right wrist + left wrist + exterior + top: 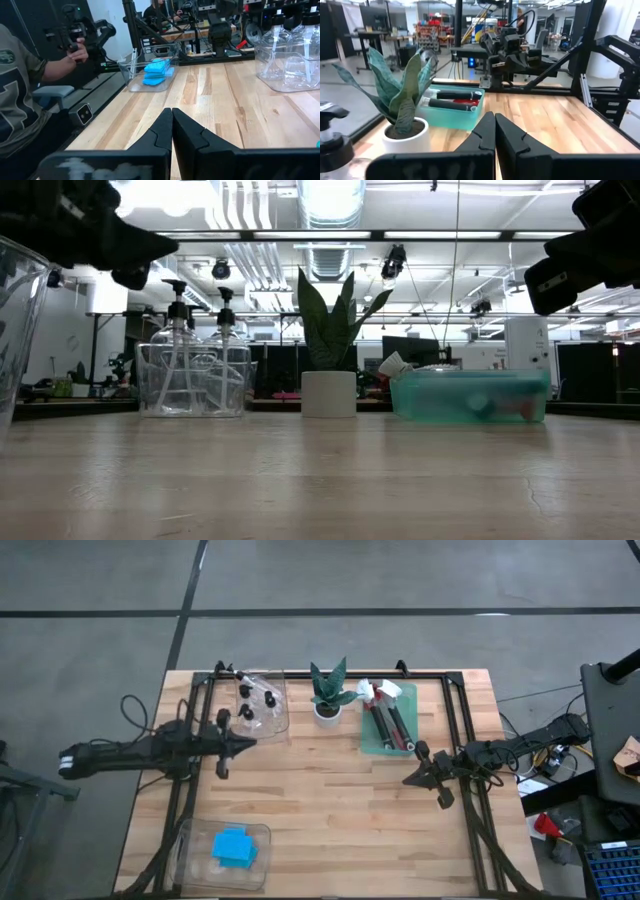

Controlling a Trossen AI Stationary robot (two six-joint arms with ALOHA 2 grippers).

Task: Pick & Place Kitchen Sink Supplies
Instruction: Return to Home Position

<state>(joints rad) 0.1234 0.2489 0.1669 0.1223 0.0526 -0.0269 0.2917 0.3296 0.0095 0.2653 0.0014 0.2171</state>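
The blue sponges (235, 845) lie stacked in a clear tray at the table's near left; the right wrist view shows the sponges (157, 70) too. Several clear bottles with black caps (255, 700) stand in a clear tray at the far left, also seen as bottles (195, 365) in the low view. The dish brushes (388, 720) lie in a teal tray far right, their handles (452, 99) side by side. My left gripper (250, 743) hovers shut beside the bottle tray. My right gripper (409, 780) hovers shut near the teal tray.
A green potted plant in a white pot (328, 695) stands between the bottle tray and the teal tray (470, 395). Bare wood lies across the table's middle (330, 800). A person (20, 90) sits beyond the table's near edge, holding a controller.
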